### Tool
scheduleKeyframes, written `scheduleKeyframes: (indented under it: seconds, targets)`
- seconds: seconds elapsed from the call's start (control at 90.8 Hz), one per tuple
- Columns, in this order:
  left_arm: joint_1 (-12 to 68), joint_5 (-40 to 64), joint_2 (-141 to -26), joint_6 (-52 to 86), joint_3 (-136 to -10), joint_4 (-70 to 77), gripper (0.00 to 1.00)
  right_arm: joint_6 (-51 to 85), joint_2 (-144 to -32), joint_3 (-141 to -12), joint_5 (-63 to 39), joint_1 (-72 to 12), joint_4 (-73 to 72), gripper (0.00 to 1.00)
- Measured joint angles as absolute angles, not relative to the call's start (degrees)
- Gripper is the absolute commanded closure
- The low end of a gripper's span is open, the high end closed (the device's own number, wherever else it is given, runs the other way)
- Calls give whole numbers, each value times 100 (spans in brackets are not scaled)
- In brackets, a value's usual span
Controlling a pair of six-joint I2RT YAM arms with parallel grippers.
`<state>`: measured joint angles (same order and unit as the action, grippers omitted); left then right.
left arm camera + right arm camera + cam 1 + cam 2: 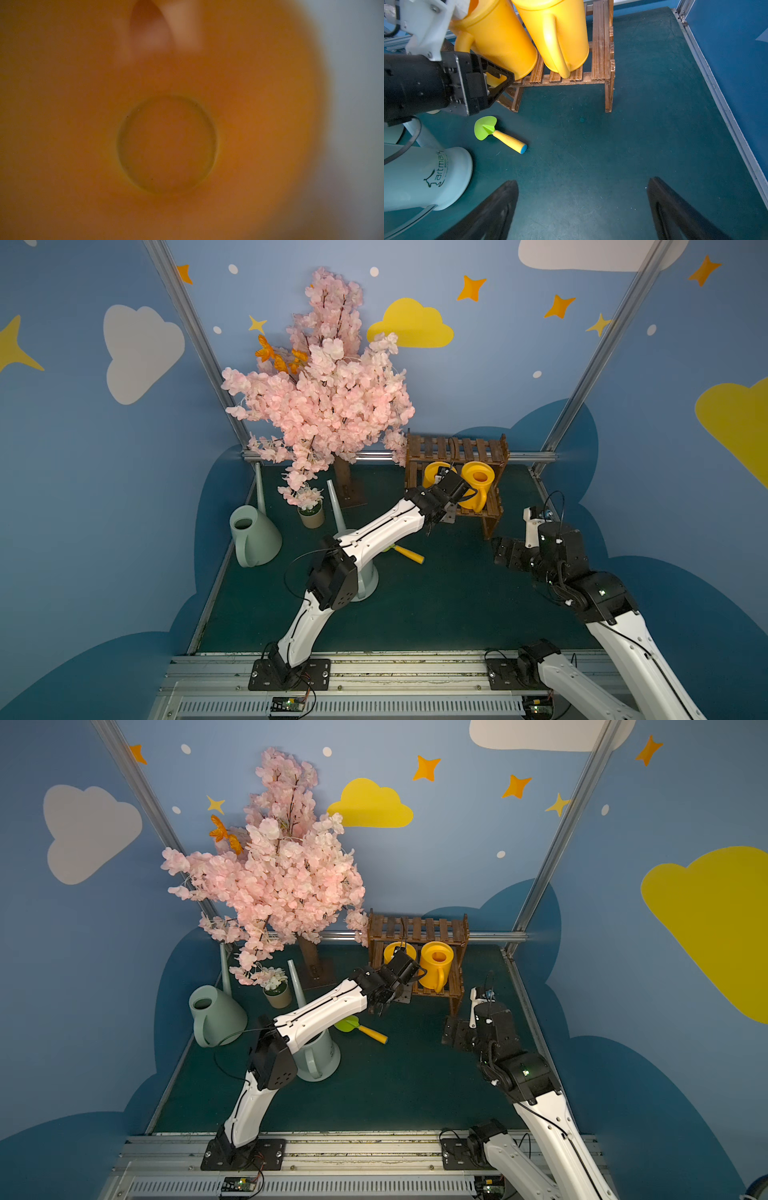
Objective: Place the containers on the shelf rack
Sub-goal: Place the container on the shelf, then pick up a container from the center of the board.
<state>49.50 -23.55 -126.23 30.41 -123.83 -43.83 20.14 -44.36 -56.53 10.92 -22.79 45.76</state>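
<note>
**Two yellow cans on the rack, two large ones yet to go**

Shows the shelf rack (457, 450) at the back wall, with both small cans side by side on its lower tier: left yellow can (430, 477), right yellow can (478, 485). Places the left gripper (496, 81) at the left yellow can's handle, by the rack's front edge; cannot tell clamped from loosened (wrist view just a yellow blur). Finds the right gripper (583, 187) spread wide and empty, in front of the rack. Shows the pale green can (253, 537) and blue-grey can (425, 176) on the mat, left of the rack.

Likely hazards: pulling away with a finger hooked in the handle, dragging that can off the tier or knocking its neighbour; catching long spouts on the blossom tree (324, 398) beside the rack.
</note>
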Motion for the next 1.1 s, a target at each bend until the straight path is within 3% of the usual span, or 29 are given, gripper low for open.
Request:
scheduleKeyframes:
  seconds: [0.363, 0.727, 0.892, 1.101]
  targets:
    - [4950, -2080, -11963, 2893, -11684, -4416, 38, 2064, -4425, -5660, 1090, -2305, 4600, 2]
    - [4921, -1592, -10127, 1975, -10339, -4278, 14, 2088, -4580, -6029, 1066, -2512, 4777, 4]
    - [4497, -519, -9196, 1356, -9502, -4025, 7, 2231, -5037, -6512, 1500, -3686, 4790, 4]
    - [2954, 467, -8173, 1055, -8650, -3922, 0, 2423, -6289, -7137, 2858, -6567, 4580, 3]
